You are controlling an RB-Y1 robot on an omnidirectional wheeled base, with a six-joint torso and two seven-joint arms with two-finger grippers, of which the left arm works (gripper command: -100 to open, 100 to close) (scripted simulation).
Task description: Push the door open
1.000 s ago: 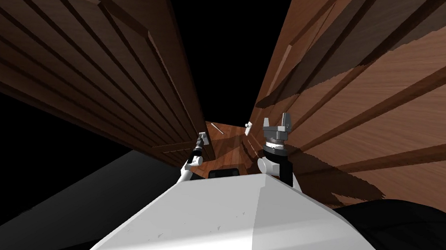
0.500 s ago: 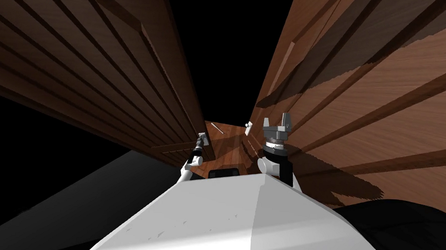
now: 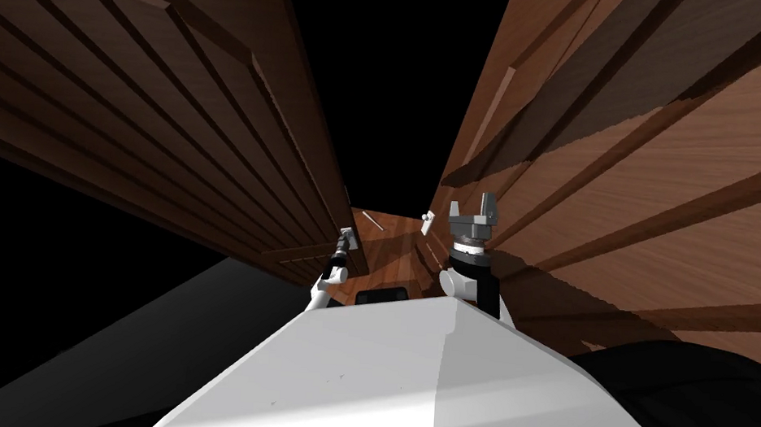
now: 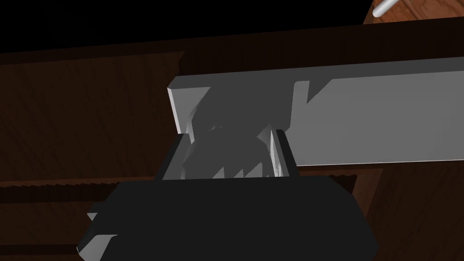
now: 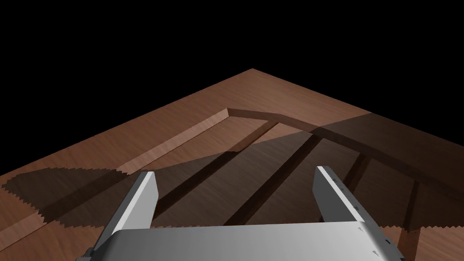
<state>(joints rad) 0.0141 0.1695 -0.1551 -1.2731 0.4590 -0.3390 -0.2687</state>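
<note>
At the handle (image 4: 371, 113) of the left door (image 3: 173, 106), my left claw (image 4: 230, 135) sits hard up against the grey bar, near its free end, and its shadow falls across the bar. I cannot tell whether the claw clamps the bar or only rests on it. The handle runs along dark brown panelled wood close to that door's edge. Across from the left door, my right claw (image 5: 234, 172) hangs wide, holding nothing, and points along the ribbed wooden face of the right door (image 3: 657, 181), which is lighter brown with a jagged shadow over it. A small pale handle (image 3: 425, 219) sticks out of the right door's near edge, facing the left door. Between the left door and the right one a black area (image 3: 386, 77) shows.
</note>
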